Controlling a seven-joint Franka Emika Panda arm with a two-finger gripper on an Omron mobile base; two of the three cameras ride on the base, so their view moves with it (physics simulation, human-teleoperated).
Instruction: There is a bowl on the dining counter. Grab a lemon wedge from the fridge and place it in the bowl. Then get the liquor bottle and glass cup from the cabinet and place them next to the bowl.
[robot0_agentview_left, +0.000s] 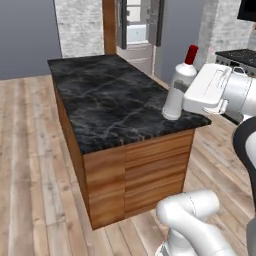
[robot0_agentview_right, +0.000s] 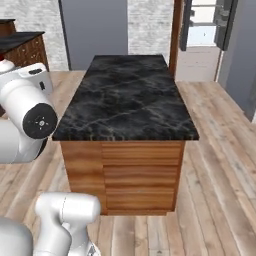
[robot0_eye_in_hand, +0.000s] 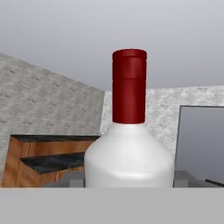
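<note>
End effector (robot0_agentview_left: 186, 95) is gripping the liquor bottle (robot0_agentview_left: 179, 90) at the bench (robot0_agentview_left: 115, 100) corner; next, locating the bowl and setting the liquor bottle beside it.

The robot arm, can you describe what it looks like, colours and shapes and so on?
The arm is glossy white, built from thick rounded tube segments. One joint ends in a dark round cap with a small pale mark at its centre, and another dark joint section shows at the edge of the left base view. The boxy white hand housing has rounded corners and moulded panel lines. No loose cables show.
</note>
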